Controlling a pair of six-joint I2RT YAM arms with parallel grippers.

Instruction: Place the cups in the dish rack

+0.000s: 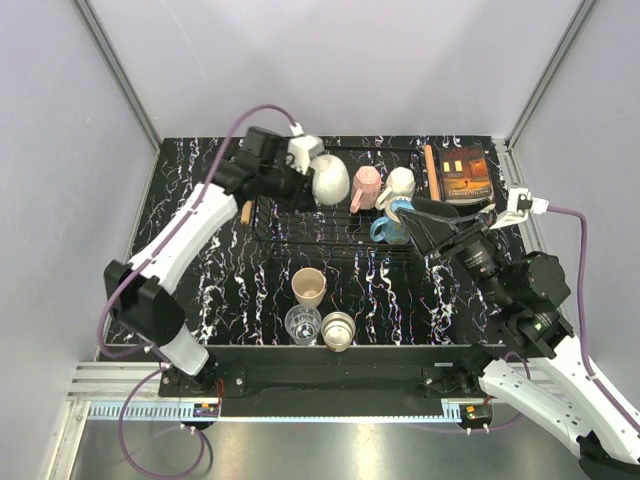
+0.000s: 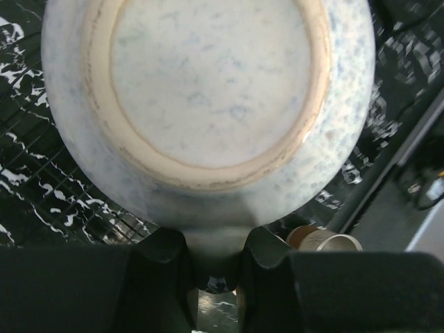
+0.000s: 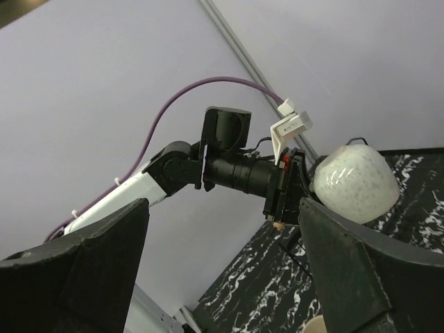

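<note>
The white mug (image 1: 330, 180) hangs in the upper middle, over the dish rack (image 1: 300, 235), pinched tight by the left end effector (image 1: 298, 186). The right end effector (image 1: 412, 215) is wide open. Lower the mug slowly onto bare wires, then let go.

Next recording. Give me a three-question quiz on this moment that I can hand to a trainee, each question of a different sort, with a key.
1. True or false: the left gripper is shut on the round speckled white mug.
2. How many cups stand on the black marbled table, in front of the black wire dish rack? A) one B) three C) five
3. Fill in: in the top view, the mug just right of the held one is ____ in colour.

Key
1. True; its fingers pinch the mug's handle.
2. B: the cream cup, the clear glass tumbler and the beige cup.
3. Pink: the pink mug.
</note>
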